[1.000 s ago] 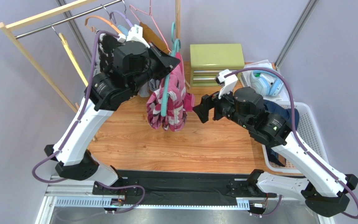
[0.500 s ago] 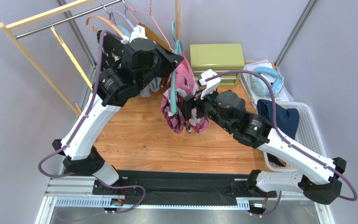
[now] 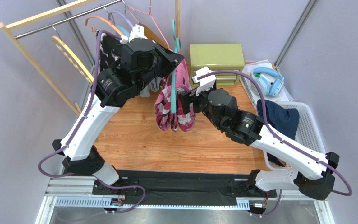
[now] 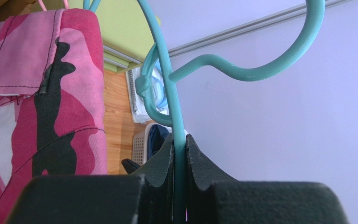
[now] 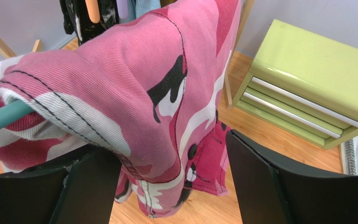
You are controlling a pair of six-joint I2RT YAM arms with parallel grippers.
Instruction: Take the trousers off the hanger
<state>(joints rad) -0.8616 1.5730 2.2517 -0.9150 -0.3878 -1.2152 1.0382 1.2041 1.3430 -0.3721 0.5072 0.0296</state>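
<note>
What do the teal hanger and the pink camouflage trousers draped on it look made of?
The teal hanger: probably moulded plastic, with a smooth satin surface and uniform colour through its rounded bends. The pink camouflage trousers: woven cotton-like twill, matte; fine ribbing and stitched seams show.

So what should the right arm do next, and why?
Probably close the right gripper on the pink trousers: its jaws stand open on either side of the draped fabric, while the left gripper is clamped on the teal hanger.
</note>
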